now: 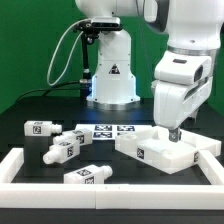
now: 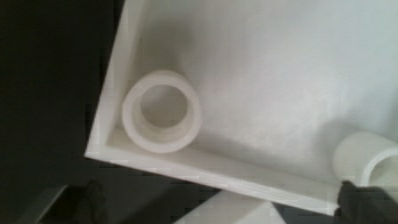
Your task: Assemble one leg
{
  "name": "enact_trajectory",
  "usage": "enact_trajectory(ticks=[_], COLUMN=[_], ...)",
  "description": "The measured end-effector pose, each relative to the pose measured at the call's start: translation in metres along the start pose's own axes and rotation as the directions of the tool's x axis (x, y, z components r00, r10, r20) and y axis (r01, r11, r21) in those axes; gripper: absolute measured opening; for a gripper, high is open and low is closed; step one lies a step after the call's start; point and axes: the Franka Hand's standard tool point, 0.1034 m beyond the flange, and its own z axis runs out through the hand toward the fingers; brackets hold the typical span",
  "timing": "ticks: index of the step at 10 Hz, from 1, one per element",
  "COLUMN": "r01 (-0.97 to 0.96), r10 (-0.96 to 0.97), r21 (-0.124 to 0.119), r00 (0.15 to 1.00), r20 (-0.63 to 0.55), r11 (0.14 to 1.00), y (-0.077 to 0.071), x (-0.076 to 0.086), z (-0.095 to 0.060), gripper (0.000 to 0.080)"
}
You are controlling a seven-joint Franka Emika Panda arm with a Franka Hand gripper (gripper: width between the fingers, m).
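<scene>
Exterior view shows the white arm [image 1: 180, 60] reaching down on the exterior view's right, with its claw [image 1: 172, 131] low over the panel [image 1: 160, 152]. The claw's dark tips are just above the panel or touching it; I cannot tell which. The claw is spread and pinches nothing, though the tips look like one small dark spot. The panel is big, flat and white, and it lies on the dark table [image 1: 130, 177]. Four small white legs [image 1: 62, 150] lie on the table at the exterior view's left of the panel, well apart from the claw. Each one is on its side and has a black-and-white tag. Two are farther back, one is in the middle, and one is near the front. White rails [image 1: 110, 200] go around the parts. The marker board [image 1: 110, 128] lies flat behind the panel, in front of the arm's base [image 1: 112, 80]. Wrist view shows a corner of the panel [image 2: 249, 90] from close up, with a raised edge and a round ring [image 2: 160, 112] near that corner. A blurry white round thing [image 2: 365, 150] pokes in at the picture's edge, with something dark beside it. I cannot tell what it is.
</scene>
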Motion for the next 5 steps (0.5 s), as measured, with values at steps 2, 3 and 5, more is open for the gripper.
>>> enact_trajectory(ticks=[2,3,5], r01=[0.004,0.003,0.039], r10=[-0.004,-0.003,-0.042], r21=[0.004,0.004,-0.05], r00=[1.0,1.0,0.998], r20=[0.005,0.004,-0.047], r11=[1.0,1.0,0.998], y=[-0.001,0.0,0.014], x=[-0.001,-0.001,-0.026], z=[0.001,0.001,0.008], gripper=[0.0649,0.0649,0.0649])
